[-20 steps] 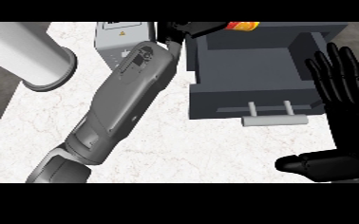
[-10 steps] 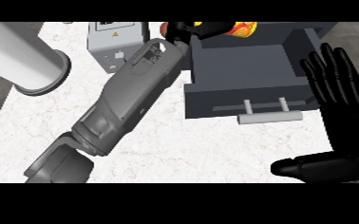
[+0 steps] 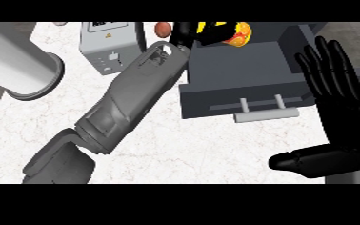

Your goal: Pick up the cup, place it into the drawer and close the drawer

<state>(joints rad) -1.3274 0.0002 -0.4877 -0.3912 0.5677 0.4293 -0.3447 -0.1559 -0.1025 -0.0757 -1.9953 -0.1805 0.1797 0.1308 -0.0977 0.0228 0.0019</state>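
White marbled counter top (image 3: 211, 143), veined grey, bearing all items listed below

Head view, single view on record:

Dark grey open drawer (image 3: 239, 74), box-shaped, pulled out over the counter, with a pale metal bar handle (image 3: 265, 114) on its front panel facing the lower edge

Yellow cup with red and orange pattern (image 3: 235, 32), at the upper rim of the drawer, over its back edge; only part of it shows beyond the black fingers, and whether it sits inside the drawer or hangs above it cannot be told

Left hand (image 3: 188, 32), black, at the end of a long grey forearm (image 3: 134, 100) running diagonally from the lower left; its fingers curl round the cup, grasping it

Right hand (image 3: 334, 105), black, at the right edge just beside the drawer's right wall, fingers straight and spread upward, thumb lying across the lower right; it holds nothing and touches nothing visible

Small brown rounded object (image 3: 162, 28), near the top edge, just left of the left hand; kind not identifiable

Light grey box-shaped appliance (image 3: 112, 45), with a small warning label on top, standing left of the drawer, partly behind the forearm

Pale grey cylinder (image 3: 28, 71), standing upright at the left edge, well apart from the drawer
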